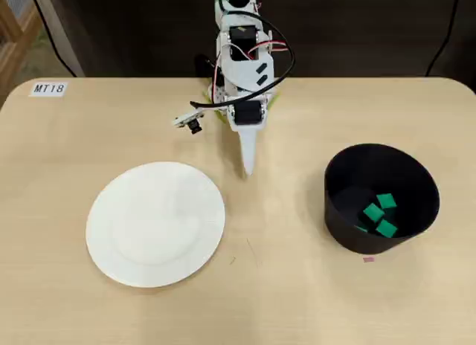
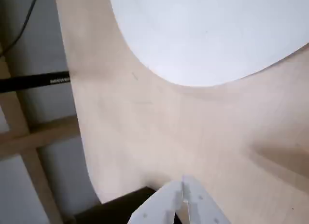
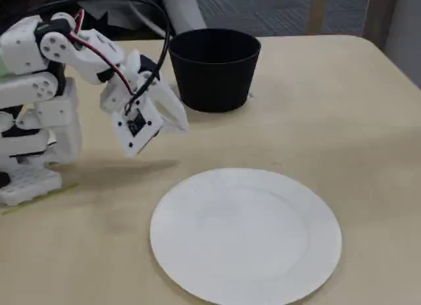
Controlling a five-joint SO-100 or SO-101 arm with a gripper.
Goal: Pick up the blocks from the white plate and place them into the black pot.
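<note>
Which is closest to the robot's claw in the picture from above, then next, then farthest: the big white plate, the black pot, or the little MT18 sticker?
From the gripper:
1. Large round white plate, just lower left.
2. Matte black round pot, to the right, holding green cubes.
3. Small white MT18 label, far upper left corner.

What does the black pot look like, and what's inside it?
The black pot is round and matte, with tall walls that widen toward the open top, and no handles. It stands upright on the light wooden table, on the right side in the overhead view, apart from the white plate. Small green blocks lie at its bottom; at least three show. Nothing else touches it.
</note>
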